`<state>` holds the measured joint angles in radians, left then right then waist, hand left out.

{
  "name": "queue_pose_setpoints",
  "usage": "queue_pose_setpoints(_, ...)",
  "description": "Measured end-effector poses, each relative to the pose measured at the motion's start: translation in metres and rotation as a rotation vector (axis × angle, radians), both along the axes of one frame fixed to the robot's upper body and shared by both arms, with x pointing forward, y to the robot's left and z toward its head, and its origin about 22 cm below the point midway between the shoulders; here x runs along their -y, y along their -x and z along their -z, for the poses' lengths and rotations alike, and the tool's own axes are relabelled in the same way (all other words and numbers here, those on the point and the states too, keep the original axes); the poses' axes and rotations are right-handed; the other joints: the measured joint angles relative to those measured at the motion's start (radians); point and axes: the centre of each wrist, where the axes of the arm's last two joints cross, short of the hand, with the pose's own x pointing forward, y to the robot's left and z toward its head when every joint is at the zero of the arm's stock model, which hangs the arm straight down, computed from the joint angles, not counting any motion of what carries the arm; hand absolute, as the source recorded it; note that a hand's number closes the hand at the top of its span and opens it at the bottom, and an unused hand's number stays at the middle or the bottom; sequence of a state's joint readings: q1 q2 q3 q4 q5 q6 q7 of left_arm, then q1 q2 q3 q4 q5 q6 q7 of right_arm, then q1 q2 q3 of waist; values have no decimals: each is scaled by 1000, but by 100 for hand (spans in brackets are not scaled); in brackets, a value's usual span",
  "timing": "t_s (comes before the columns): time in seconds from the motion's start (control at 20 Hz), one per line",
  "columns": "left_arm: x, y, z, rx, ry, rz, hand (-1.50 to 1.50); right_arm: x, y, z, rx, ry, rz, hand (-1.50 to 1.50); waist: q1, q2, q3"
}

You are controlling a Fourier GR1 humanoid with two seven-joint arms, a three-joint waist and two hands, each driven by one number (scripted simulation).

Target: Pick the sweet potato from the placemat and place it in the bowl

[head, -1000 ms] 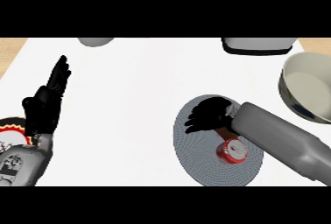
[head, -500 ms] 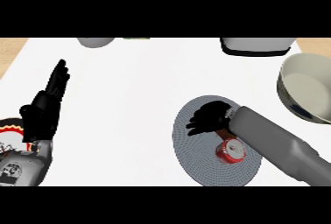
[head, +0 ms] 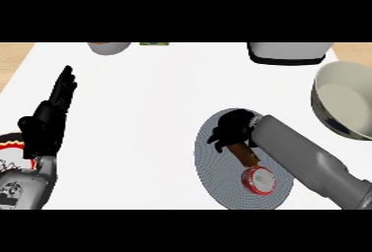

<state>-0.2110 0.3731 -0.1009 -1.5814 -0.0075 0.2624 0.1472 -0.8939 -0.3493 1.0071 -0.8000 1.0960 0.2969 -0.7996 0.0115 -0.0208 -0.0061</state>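
No legible text or numbers anywhere

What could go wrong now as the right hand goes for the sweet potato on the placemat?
The right hand curls over only the upper end of the sweet potato, so it might tilt or slip when lifted. A red round object sits right by its lower end and could be knocked. The bowl runs off the view's right edge, so placement there is harder to judge.
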Motion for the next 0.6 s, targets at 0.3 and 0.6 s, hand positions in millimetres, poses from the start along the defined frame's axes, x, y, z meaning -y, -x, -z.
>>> queue_pose_setpoints(0.3, 1, -2, -2, 1, 5, -6, 0, 4, -2, 3, -10, -37, -3, 150, -4, -1, 1)
queue_pose_setpoints(0.6, -8, 1, 2, -12, 3, -45, 0, 3, -1, 13, -59, -255, 383, 150, -49, -2, 7)
